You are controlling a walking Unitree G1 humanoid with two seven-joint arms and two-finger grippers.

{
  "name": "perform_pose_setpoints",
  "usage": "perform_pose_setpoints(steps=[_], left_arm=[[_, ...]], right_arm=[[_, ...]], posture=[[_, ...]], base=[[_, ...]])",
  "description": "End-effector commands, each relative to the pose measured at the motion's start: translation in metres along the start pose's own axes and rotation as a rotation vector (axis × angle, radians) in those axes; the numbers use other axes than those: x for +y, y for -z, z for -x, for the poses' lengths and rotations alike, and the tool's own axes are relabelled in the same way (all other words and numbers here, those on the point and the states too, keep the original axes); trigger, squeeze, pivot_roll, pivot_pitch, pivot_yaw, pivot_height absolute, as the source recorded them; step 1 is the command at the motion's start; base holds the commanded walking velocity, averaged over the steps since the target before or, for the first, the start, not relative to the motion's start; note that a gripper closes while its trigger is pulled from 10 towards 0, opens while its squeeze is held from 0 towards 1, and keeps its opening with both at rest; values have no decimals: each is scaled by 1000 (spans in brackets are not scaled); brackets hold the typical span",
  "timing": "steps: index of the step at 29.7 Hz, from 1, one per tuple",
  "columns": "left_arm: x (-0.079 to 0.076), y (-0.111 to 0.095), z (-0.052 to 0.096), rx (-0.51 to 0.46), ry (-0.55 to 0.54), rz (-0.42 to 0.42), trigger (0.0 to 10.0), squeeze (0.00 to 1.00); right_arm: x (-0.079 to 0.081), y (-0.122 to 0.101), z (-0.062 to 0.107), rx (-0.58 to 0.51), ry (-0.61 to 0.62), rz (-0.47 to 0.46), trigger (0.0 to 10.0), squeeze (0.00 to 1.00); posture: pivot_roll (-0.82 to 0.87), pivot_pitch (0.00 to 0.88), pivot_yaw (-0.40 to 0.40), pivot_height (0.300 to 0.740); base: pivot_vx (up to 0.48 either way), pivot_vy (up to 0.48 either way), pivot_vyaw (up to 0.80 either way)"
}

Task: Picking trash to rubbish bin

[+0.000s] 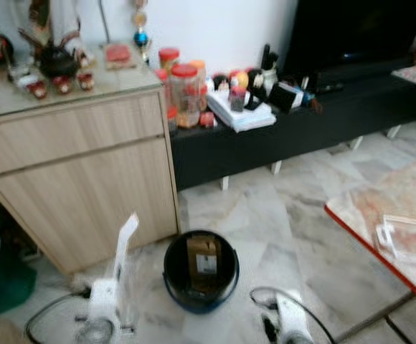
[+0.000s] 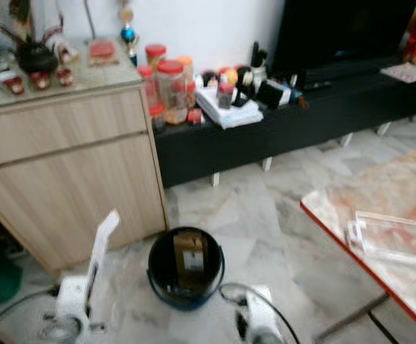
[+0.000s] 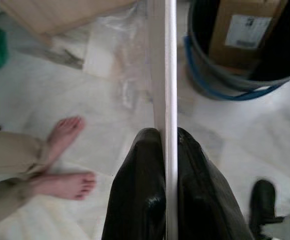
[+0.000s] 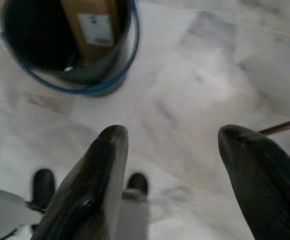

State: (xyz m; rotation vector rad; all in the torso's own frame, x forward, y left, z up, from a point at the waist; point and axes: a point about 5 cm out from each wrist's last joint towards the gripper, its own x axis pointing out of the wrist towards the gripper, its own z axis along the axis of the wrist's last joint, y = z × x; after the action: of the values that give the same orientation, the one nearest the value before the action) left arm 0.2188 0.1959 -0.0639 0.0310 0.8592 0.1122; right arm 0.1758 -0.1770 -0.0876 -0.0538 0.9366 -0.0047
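Left wrist view: the left claw [image 3: 169,150] has its two black fingers pinched tight on a thin white strip [image 3: 165,75] of trash, standing up edge-on beside the rubbish bin [image 3: 220,85]. The bin, black with a blue rim, sits on the marble floor [image 1: 280,222] just in front of the wooden cabinet [image 1: 79,172], with a brown cardboard box [image 1: 204,261] already inside. The right claw [image 4: 172,150] hangs wide open and empty, near the bin. A person's bare feet [image 3: 67,160] stand close by.
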Motion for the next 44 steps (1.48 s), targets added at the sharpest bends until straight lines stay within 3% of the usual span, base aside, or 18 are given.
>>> perform_pose_setpoints(steps=[1,26,44], left_arm=[[14,0,1,1,-37,-16,10000,0],[13,1,1,2,-35,-12,10000,0],[13,1,1,2,-35,-10,10000,0]], right_arm=[[13,-9,-2,-23,-33,-6,10000,0],[12,-8,-2,-24,-20,-48,10000,0],[13,-8,-2,-25,-32,-17,10000,0]], posture=[[13,4,-20,740],[13,17,-22,740],[15,22,-22,740]], base=[[281,0,481],[281,0,0],[283,0,0]])
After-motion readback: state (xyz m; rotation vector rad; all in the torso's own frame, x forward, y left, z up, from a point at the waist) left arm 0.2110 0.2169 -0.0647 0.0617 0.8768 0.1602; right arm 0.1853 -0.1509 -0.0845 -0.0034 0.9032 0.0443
